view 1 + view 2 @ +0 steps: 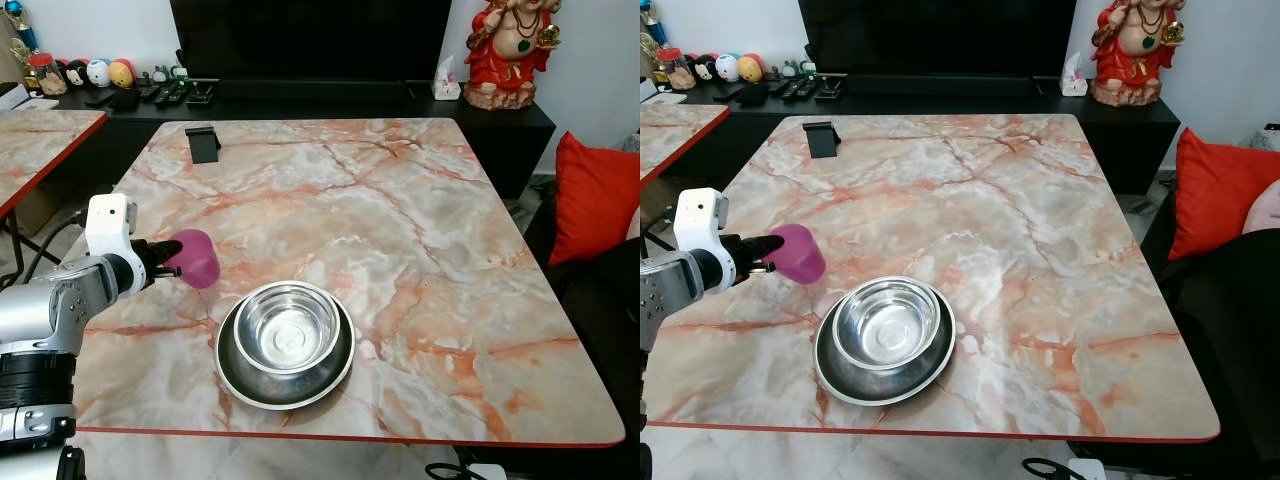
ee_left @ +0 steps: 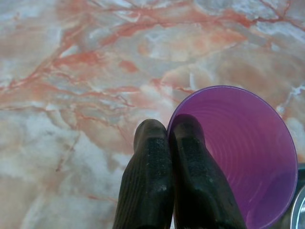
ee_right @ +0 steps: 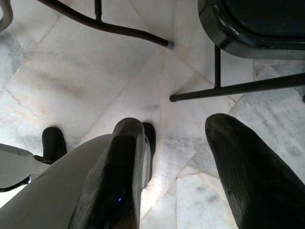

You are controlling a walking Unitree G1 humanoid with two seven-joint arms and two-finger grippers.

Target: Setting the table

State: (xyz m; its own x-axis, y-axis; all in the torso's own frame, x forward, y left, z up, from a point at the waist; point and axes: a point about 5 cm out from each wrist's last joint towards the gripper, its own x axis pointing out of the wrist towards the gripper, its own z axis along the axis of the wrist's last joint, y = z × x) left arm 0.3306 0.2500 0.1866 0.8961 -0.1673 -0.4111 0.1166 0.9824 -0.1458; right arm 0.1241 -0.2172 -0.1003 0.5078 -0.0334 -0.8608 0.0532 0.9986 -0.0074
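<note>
Left gripper (image 2: 170,143) pinching rim of purple cup (image 1: 197,257), one finger inside, one outside. Cup over marble table (image 1: 420,230), just left of steel bowl (image 1: 288,327) on plate (image 1: 232,377). Thin rim grip — cup could slip, tip, knock bowl. Right gripper (image 3: 176,152) spread, idle over floor.

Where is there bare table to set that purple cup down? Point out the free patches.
Most of the marble table is bare: the wide stretch right of the steel bowl and its plate, and the middle up to the black stand. It is crowded only at the near-left, where the left gripper holds the purple cup beside the bowl.
</note>
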